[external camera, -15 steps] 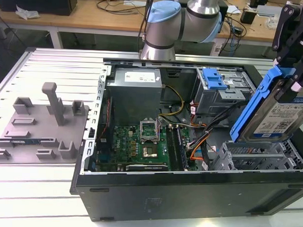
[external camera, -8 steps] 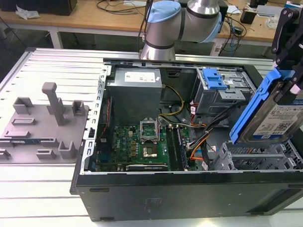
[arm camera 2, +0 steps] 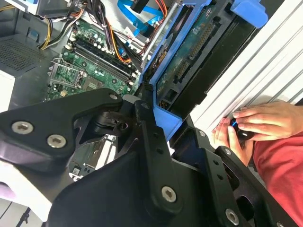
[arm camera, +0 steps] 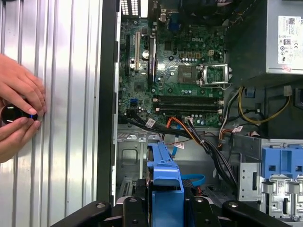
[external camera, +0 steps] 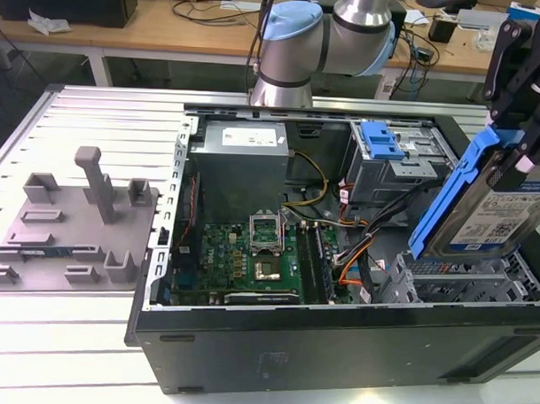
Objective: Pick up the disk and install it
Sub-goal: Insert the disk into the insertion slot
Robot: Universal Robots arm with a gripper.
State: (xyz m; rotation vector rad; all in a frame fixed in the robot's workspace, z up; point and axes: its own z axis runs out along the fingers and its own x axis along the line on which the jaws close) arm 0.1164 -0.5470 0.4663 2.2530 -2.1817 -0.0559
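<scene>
Ext view: black gripper (external camera: pixel 520 147) pinching upper end of flat silver metal disk (external camera: pixel 487 210) w/ white-and-blue label + bright blue plastic bracket. Disk held tilted in air, above grey metal drive cage (external camera: pixel 462 281) in corner of open black PC case (external camera: pixel 336 346), ext view's right. Not seated yet.

2nd wrist view: blue bracket edge clamped in gripper, green underside board of disk facing cam. Person's hands (arm camera 2: pixel 251 124) on small black knob (arm camera 2: pixel 242 133) atop ribbed aluminium table (arm camera 2: pixel 270 56), outside case.

1st wrist view: bracket seen end-on over bay. Black cable bundle (arm camera: pixel 213 146) near, green motherboard (arm camera: pixel 175 71) beyond.

Judgement: step in hand looks like carry-to-bay. Best done w/ firm pinch, bracket square to cage rails, path clear of cables.
</scene>
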